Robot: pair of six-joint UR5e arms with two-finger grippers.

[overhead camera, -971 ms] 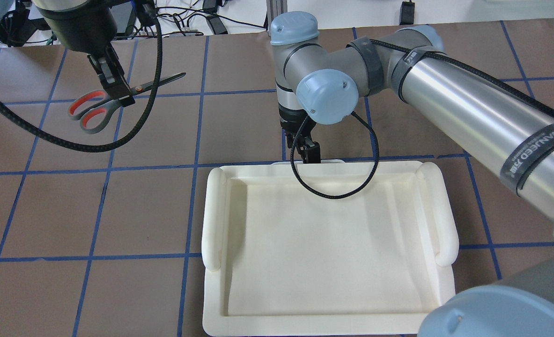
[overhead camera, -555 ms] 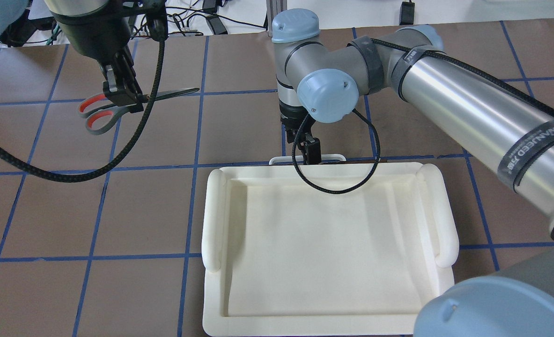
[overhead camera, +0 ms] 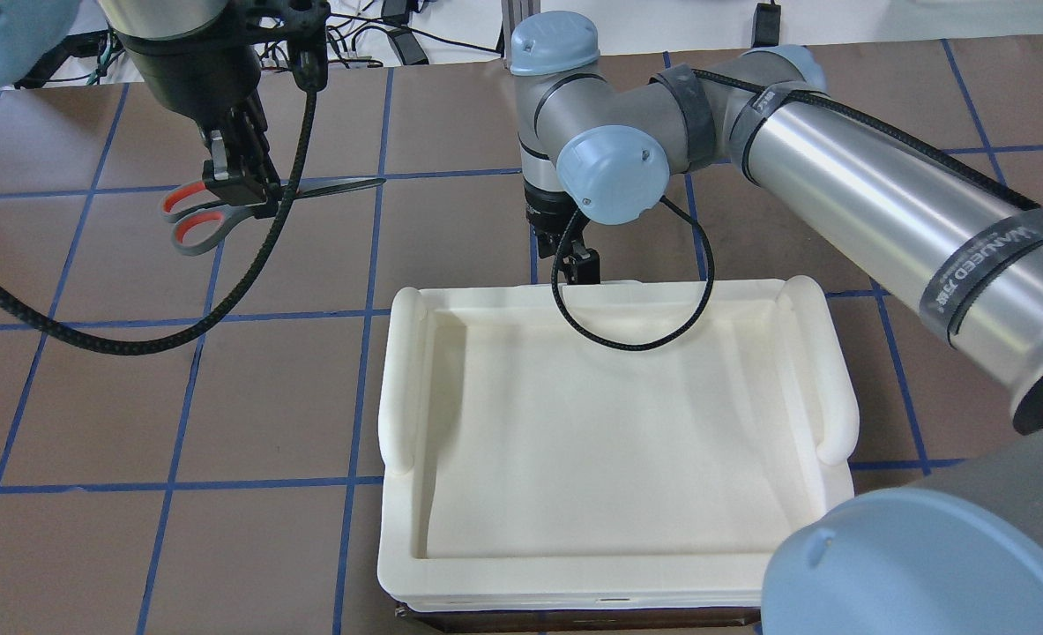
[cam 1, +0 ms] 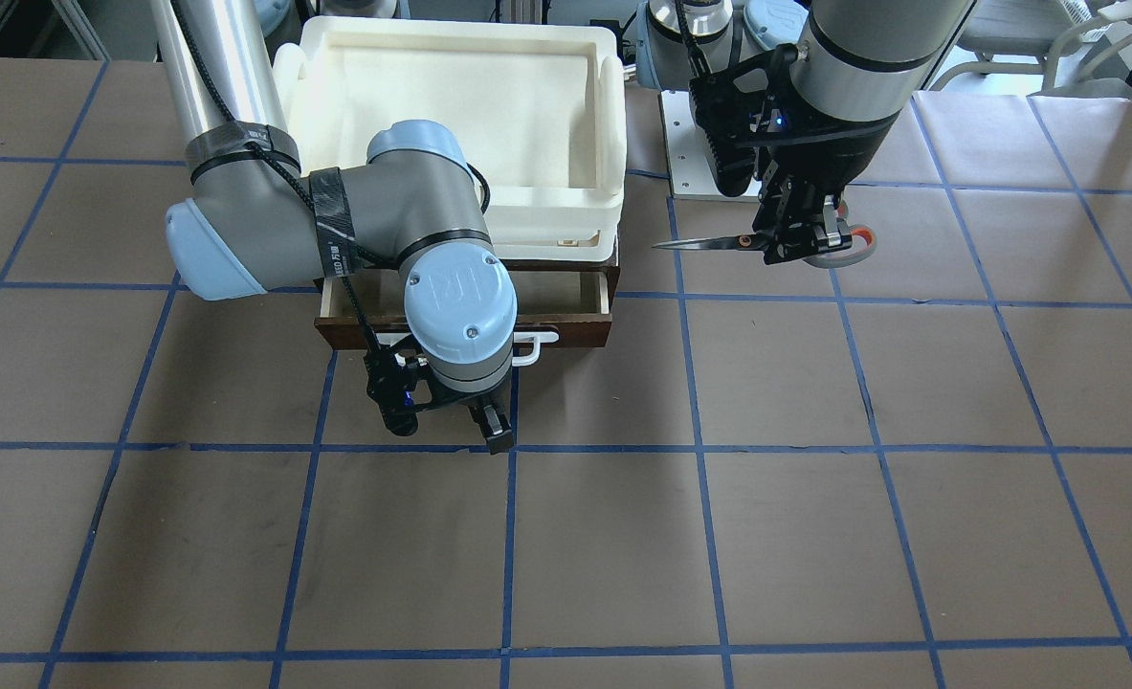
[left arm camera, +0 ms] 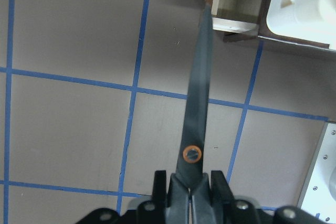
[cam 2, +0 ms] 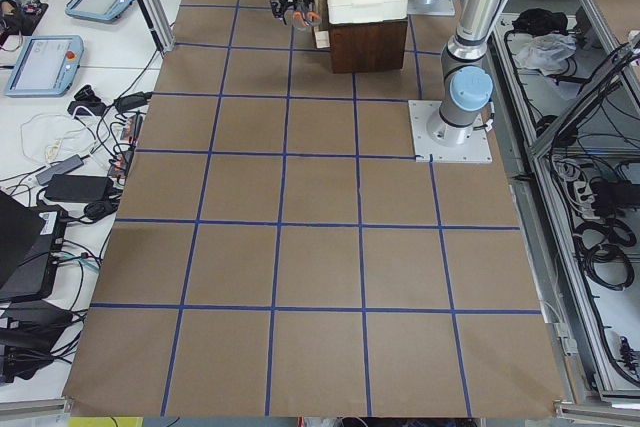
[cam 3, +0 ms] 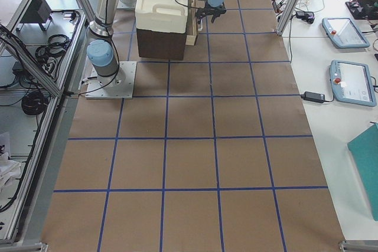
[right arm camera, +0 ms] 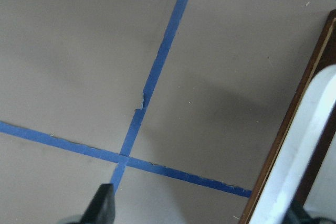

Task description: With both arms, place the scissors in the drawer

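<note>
My left gripper point(overhead camera: 241, 185) point(cam 1: 800, 239) is shut on the scissors point(overhead camera: 190, 216) near their pivot and holds them level above the table. The blades point(cam 1: 709, 242) point toward the drawer. In the left wrist view the scissors point(left arm camera: 197, 108) point at the drawer's corner point(left arm camera: 231, 9). The drawer point(cam 1: 566, 330) is pulled partly out and shows its pale inside and white handle point(cam 1: 532, 349). My right gripper point(cam 1: 489, 426) point(overhead camera: 581, 265) hangs in front of the drawer with its fingers wide apart. The handle point(right arm camera: 310, 145) runs beside one finger; I cannot tell if they touch.
A white foam tray point(overhead camera: 398, 388) point(cam 1: 613, 124) sits on top of the dark cabinet point(cam 3: 159, 42) and hides the drawer from overhead. Black cables loop from both wrists. The left arm's base plate point(cam 1: 690, 144) lies behind the scissors.
My left gripper has carried the scissors toward the drawer and turned them more level. The right gripper has moved away from the robot. The tray has shifted the same way and now hides the handle from overhead.
</note>
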